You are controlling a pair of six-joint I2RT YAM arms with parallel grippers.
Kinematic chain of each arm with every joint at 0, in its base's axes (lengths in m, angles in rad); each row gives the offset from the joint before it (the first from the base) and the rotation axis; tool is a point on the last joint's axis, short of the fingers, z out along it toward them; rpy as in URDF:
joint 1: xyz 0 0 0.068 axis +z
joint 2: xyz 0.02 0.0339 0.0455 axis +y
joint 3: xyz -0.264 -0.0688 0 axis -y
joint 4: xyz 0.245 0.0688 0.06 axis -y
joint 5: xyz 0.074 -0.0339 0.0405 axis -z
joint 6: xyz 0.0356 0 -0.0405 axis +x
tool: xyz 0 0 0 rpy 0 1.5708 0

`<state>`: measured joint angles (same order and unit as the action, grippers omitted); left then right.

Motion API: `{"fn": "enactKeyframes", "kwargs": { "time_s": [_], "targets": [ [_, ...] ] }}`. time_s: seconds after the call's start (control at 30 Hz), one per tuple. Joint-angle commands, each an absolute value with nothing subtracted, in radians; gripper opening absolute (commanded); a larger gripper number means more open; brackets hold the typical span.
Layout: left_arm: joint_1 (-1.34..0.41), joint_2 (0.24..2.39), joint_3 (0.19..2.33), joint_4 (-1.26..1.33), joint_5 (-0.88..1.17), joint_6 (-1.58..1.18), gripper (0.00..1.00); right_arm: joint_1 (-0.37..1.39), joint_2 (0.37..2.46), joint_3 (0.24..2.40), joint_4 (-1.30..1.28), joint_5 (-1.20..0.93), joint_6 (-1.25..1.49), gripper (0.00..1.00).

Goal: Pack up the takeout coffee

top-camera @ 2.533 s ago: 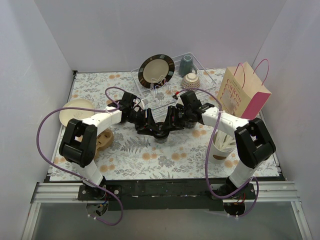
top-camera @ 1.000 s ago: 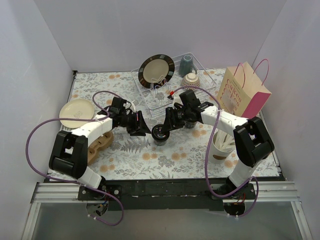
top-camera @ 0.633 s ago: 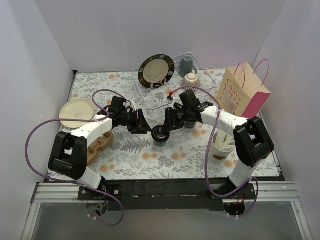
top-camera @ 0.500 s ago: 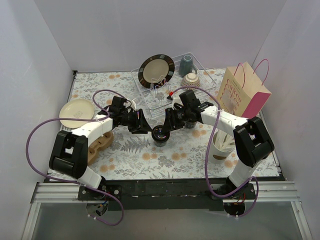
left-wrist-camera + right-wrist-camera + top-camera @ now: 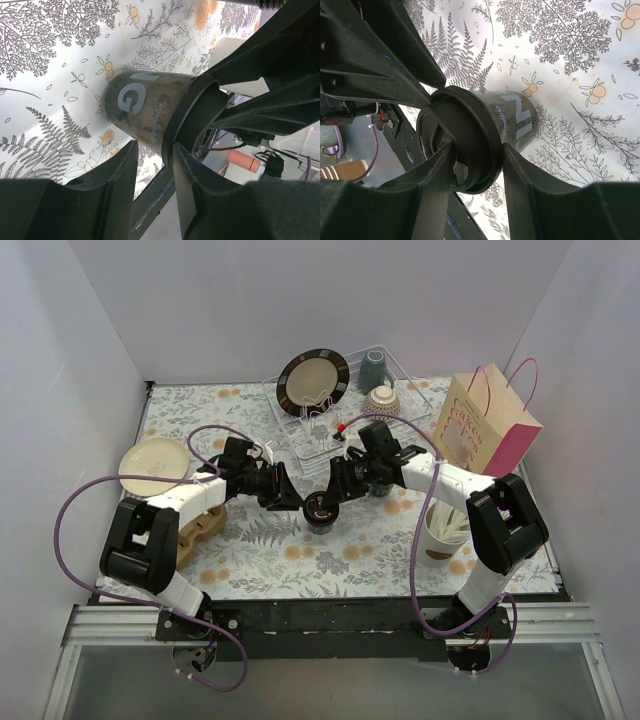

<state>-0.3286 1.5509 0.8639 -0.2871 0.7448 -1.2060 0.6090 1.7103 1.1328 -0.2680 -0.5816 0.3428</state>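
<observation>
Near right, a white cup of stirrers (image 5: pixel 440 532) stands on the floral tabletop (image 5: pixel 300 560). At centre, the clear, greyish coffee cup (image 5: pixel 320 508) with a black lid stands upright. The right claw (image 5: pixel 477 149) grasps its lidded rim. The left claw (image 5: pixel 154 147) straddles the opposite rim; whether it is clenched cannot be told. Beyond are a dish rack (image 5: pixel 345 415) and a paper bag (image 5: pixel 488 425).

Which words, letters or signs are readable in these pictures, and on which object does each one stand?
"G": large white letter on the clear, greyish cup, left wrist view; its neighbour is cut off.
"#happ...": small white line beside it, as it seems; the rest is blurred.
Right wrist view: the cup's letters are partly hidden, unreadable.
Paper bag: print too small to read.
</observation>
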Motion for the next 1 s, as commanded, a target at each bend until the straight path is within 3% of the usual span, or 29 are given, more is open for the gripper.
{"fn": "enactKeyframes", "kwargs": {
  "time_s": [0.0,0.4,0.7,0.97],
  "targets": [
    [-0.357,1.609,0.834,-0.422,0.571,-1.154,0.3,0.623,1.764,1.051,-0.328,-0.494,0.278,0.28],
    [-0.377,1.608,0.831,-0.494,0.468,-1.167,0.27,0.623,1.766,0.991,-0.279,-0.488,0.227,0.26],
    [-0.377,1.58,1.011,-0.554,0.546,-1.151,0.43,0.623,1.781,1.074,-0.278,-0.624,0.071,0.26],
    [-0.377,1.583,1.009,-0.515,0.612,-1.091,0.46,0.624,1.821,1.121,-0.328,-0.684,-0.04,0.26]
  ]
}}
